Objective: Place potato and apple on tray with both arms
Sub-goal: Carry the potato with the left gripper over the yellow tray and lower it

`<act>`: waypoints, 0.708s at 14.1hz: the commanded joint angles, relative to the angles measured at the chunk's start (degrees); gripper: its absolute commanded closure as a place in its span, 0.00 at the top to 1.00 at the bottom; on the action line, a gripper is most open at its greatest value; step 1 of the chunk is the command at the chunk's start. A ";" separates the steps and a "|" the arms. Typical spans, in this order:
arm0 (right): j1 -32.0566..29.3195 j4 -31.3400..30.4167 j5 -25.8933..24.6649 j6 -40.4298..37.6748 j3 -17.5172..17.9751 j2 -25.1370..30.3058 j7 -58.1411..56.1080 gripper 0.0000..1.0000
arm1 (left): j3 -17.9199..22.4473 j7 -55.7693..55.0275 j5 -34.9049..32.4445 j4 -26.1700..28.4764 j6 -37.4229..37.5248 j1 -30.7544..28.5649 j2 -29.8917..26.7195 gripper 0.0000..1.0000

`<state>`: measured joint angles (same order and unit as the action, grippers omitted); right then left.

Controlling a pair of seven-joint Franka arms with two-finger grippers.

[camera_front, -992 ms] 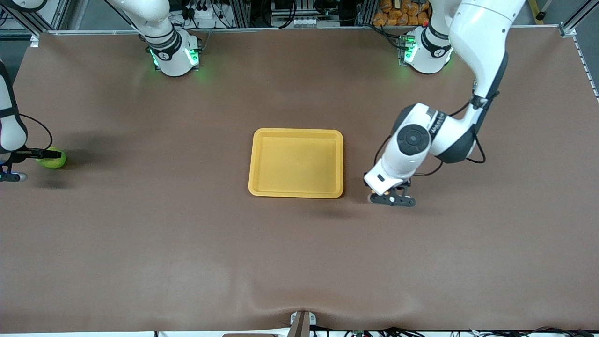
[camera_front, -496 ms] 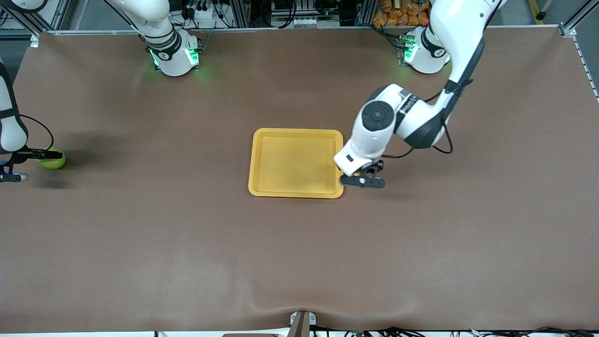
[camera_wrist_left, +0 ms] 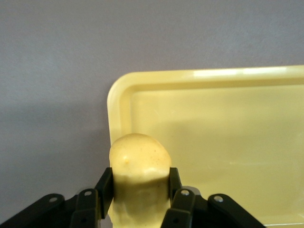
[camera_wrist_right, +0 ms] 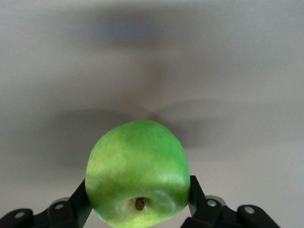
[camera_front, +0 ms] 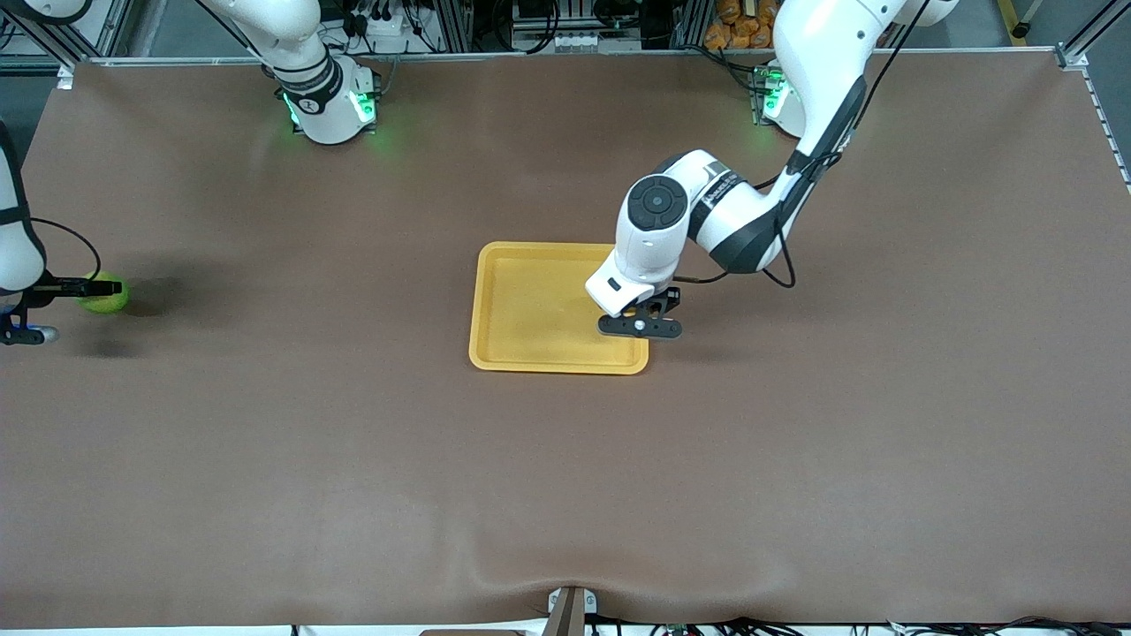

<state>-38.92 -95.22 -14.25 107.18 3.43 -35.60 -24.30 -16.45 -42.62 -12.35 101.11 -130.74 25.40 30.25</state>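
Note:
My left gripper [camera_front: 640,325] is shut on the yellow-orange potato [camera_wrist_left: 137,156] and holds it over the edge of the yellow tray [camera_front: 530,305] at the left arm's end. In the left wrist view the gripper [camera_wrist_left: 140,185] pinches the potato on both sides, with the tray's corner [camera_wrist_left: 118,90] just under it. My right gripper [camera_front: 95,295] is shut on the green apple [camera_front: 106,295], low over the table at the right arm's end. In the right wrist view the gripper [camera_wrist_right: 137,194] clamps the apple [camera_wrist_right: 137,161], stem dimple toward the camera.
The brown table cover [camera_front: 565,477] lies flat around the tray. The two arm bases [camera_front: 329,106] stand along the table's back edge. The table's edge lies close to the right gripper.
My left gripper has carried the potato from over the table beside the tray to over the tray's edge. My right gripper has barely moved with the apple.

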 commanded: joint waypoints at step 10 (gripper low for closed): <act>6.83 3.11 5.11 -14.01 0.26 5.18 5.57 0.00 | 0.45 -7.39 -5.06 -4.07 0.92 2.29 6.57 0.22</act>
<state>-33.44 -91.57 -11.03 96.00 3.85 -33.52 -20.26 -16.41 -48.26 -15.89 99.10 -130.74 26.98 35.67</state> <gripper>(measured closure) 0.181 0.502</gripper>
